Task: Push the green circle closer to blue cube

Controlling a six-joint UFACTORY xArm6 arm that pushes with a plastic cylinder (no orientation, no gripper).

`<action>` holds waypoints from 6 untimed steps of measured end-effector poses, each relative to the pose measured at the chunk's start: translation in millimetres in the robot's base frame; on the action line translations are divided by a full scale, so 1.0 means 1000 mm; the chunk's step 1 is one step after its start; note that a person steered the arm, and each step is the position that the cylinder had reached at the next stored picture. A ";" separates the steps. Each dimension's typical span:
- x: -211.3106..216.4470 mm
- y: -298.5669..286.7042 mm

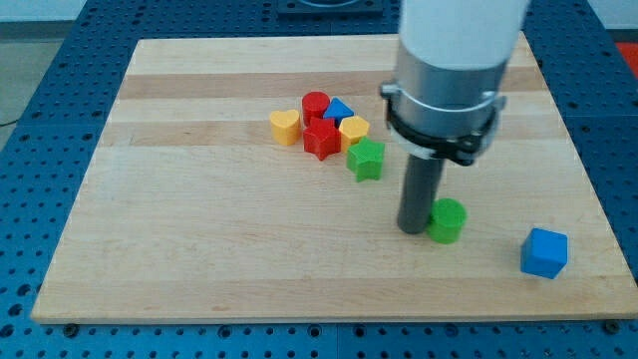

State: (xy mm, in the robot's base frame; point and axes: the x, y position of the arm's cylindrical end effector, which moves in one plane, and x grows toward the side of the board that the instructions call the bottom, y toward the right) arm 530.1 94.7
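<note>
We see my tip [414, 229] resting on the wooden counter [199, 259], touching the green circle [447, 220], which sits just at the tip's right in the view. The blue cube [544, 252] lies further to the view's right of the tip and a little lower, apart from the circle. Up and to the view's left of the tip stands a green star [366, 159] (it is the nearest member of a cluster). Beyond it, further up-left, huddle a red star [321, 140], a red cylinder [315, 105], a blue triangle-like block [340, 109], a yellow hexagon and a yellow heart [354, 128] at the cluster's left end.
</note>
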 end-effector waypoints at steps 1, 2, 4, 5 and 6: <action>0.000 0.015; -0.009 0.004; -0.027 0.027; -0.015 0.030; -0.006 0.043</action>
